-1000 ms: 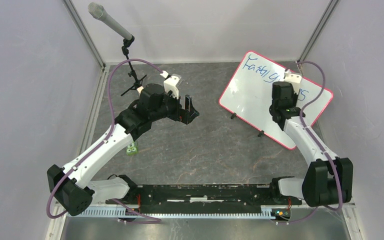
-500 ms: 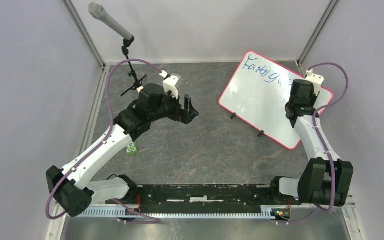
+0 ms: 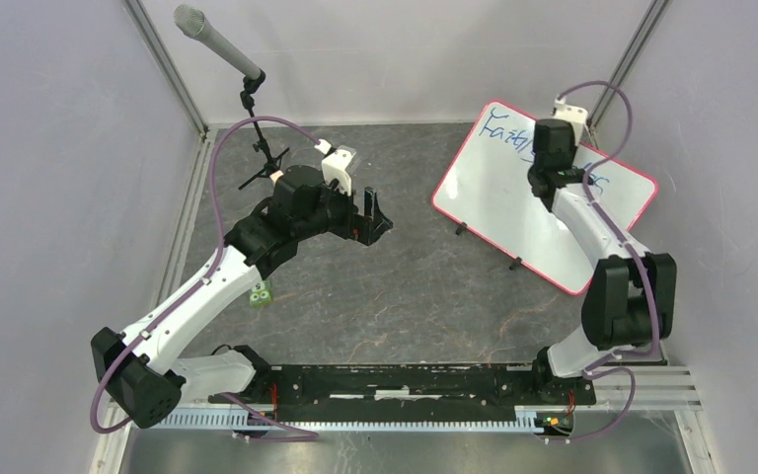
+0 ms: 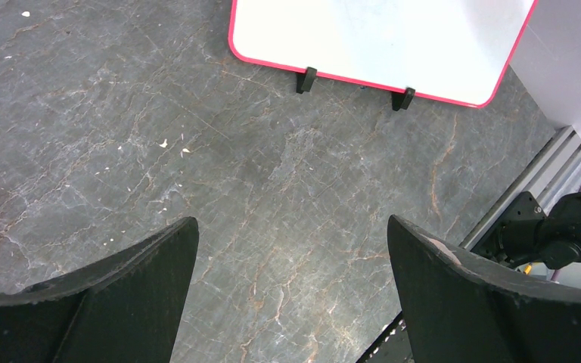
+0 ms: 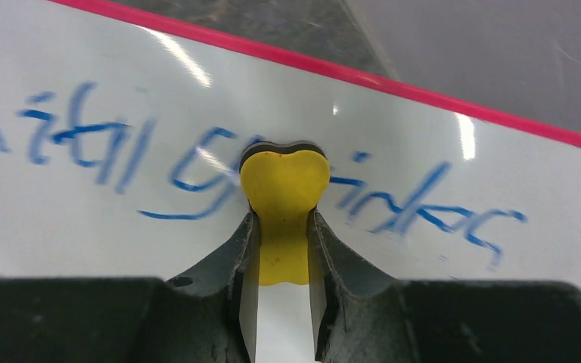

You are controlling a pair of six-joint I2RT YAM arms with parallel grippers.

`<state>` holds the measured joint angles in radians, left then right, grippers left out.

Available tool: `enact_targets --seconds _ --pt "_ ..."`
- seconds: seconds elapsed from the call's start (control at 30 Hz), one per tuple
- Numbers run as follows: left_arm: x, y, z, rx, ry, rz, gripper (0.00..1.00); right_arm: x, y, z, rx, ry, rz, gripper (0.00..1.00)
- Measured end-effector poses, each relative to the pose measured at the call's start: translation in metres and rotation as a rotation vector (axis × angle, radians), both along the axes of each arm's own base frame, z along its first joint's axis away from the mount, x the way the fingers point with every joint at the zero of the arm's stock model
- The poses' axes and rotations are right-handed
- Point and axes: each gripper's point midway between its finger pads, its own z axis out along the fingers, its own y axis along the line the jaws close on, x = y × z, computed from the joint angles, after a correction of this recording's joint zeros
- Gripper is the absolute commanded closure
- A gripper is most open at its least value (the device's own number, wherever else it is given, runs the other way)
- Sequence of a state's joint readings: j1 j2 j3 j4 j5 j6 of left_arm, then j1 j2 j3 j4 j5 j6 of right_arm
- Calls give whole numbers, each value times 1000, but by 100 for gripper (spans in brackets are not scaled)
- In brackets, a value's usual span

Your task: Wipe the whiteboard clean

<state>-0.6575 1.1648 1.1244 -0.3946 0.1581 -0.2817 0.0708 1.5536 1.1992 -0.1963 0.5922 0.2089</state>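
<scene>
The whiteboard [image 3: 493, 197], white with a pink-red frame and black feet, lies tilted at the back right of the table. Blue handwriting runs along its far edge. My right gripper [image 3: 551, 148] is over that writing, shut on a yellow eraser [image 5: 285, 178] whose dark underside rests on the whiteboard [image 5: 83, 219] in the middle of the blue line. In the right wrist view the right gripper [image 5: 283, 217] pinches the eraser's narrow waist. My left gripper [image 3: 375, 212] hovers open over bare table, left of the board. The left wrist view shows the left gripper [image 4: 291, 227] empty and the whiteboard [image 4: 378, 38] beyond it.
A microphone [image 3: 215, 44] on a black stand rises at the back left. A small green object [image 3: 260, 293] lies beside the left forearm. Grey walls close in on both sides, and a metal rail [image 3: 405, 420] runs along the near edge.
My right gripper swept with the eraser from the board's middle out to its right edge, then back left and up to the written line. The left arm has not moved.
</scene>
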Motion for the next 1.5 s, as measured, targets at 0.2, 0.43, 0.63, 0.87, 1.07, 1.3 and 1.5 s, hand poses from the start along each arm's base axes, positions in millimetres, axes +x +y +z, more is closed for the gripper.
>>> enact_targets --seconds 0.2,0.43,0.63,0.87,1.07,1.3,1.5 --pt "1 1 0 3 -2 9 0 43 53 6 34 -31 99 77" --pt "3 3 0 7 -5 20 0 47 51 8 37 -32 88 77" --pt "3 2 0 7 -5 18 0 21 6 14 41 -43 1 77" --pt "2 2 -1 6 -2 12 0 -40 -66 16 24 -42 -168 76" --pt "-1 0 -2 1 3 -3 0 -73 -95 8 13 -17 -242 77" --pt "-1 0 -2 2 4 -3 0 -66 -84 6 27 -12 -189 77" --pt "-1 0 -2 2 3 -2 0 -25 -45 4 33 5 -82 77"
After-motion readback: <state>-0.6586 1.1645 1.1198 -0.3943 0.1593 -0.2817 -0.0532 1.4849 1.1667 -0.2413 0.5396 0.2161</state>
